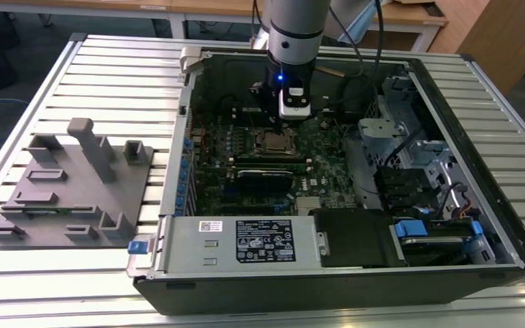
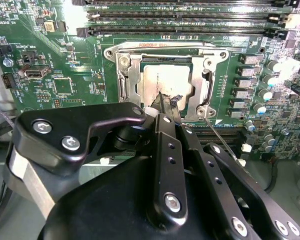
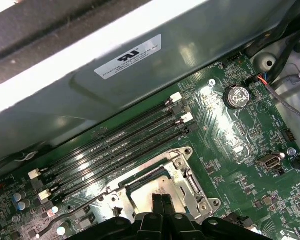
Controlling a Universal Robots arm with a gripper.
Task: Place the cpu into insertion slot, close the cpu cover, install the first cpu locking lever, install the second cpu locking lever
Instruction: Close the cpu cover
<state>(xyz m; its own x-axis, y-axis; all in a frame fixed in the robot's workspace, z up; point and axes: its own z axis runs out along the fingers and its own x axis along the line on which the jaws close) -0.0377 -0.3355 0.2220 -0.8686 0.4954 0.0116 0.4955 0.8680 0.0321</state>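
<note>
In the exterior view my gripper (image 1: 281, 123) hangs inside the open computer case, just above the insertion slot (image 1: 275, 141). In the second wrist view the cpu (image 2: 157, 80) lies in the socket, its pale metal top showing through the window of the cpu cover (image 2: 131, 82). That silvery frame lies flat around the chip. My gripper (image 2: 169, 101) is shut, its tips right over the chip's edge with nothing between them. A thin locking lever rod (image 2: 221, 139) sticks out from the socket's corner. The first wrist view shows the gripper (image 3: 160, 201) over the cover (image 3: 189, 181).
Long black memory slots (image 3: 114, 145) run beside the socket. The case's metal wall (image 3: 139, 85) rises just beyond them. A grey power supply box (image 1: 244, 240) and drive cage (image 1: 426, 178) fill the case's near side and the exterior view's right. A grey fixture (image 1: 71, 184) sits outside on the slatted table.
</note>
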